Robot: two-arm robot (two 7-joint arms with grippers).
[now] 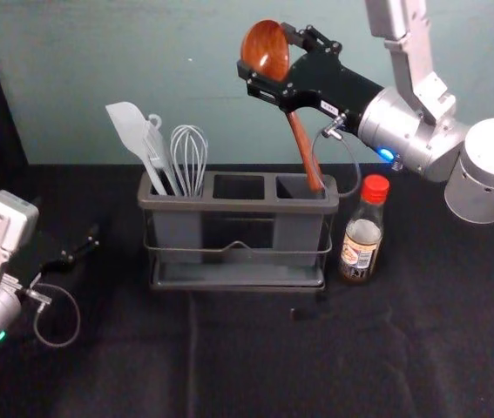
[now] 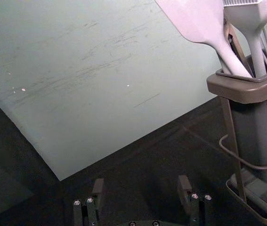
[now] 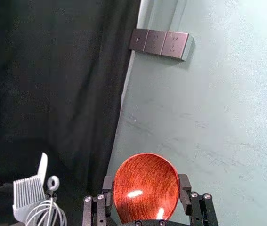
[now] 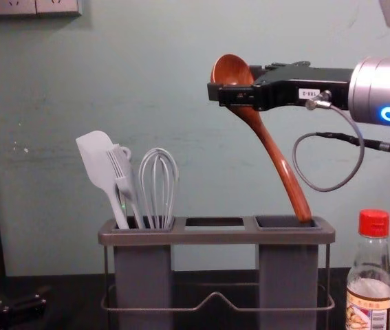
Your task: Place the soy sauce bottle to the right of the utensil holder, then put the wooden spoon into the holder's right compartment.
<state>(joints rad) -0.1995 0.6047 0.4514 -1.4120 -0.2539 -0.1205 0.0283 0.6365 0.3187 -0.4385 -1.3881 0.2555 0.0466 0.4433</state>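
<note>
One claw, the right claw (image 1: 267, 52), is raised above the right end of the grey, long utensil holder (image 1: 251, 205), its fingers closed on the bowl of the reddish-brown wooden spoon (image 1: 304, 146). The handle slants down and right, its end at the mouth of the right compartment, close to the right rim; I cannot tell whether they touch. The clear glass soy sauce bottle with a red cap (image 1: 364, 233) stands upright on the black cloth-covered bench (image 1: 255, 357), just right of the holder, a narrow gap between them. The left claw (image 1: 81, 249) hangs well left of the holder, fingers wide apart with nothing between. The pale whisk (image 1: 189, 159) and white spatula (image 1: 130, 131) lean in the left compartment.
</note>
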